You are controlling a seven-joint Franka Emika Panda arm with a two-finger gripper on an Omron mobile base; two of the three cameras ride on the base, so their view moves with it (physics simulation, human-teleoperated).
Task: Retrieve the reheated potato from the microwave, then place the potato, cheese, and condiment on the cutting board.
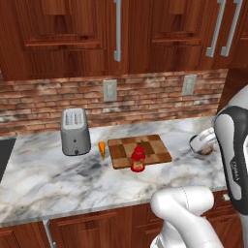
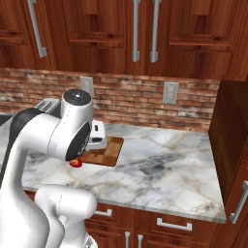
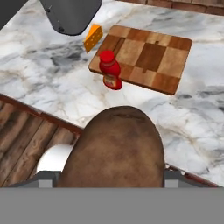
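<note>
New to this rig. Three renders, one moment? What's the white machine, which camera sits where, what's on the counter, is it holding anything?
Yes, one moment in a simulated kitchen. The white machine is a robot arm on a mobile base. Two cameras ride behind it, left and right; the third sits on the hand, looking along the claw.

On the marble counter: a silver toaster, an orange cheese wedge beside a checkered cutting board, and a red condiment bottle at the board's front edge; whether it stands on the board is unclear.

The brown lump filling the hand view is the potato, sitting in the claw.
</note>
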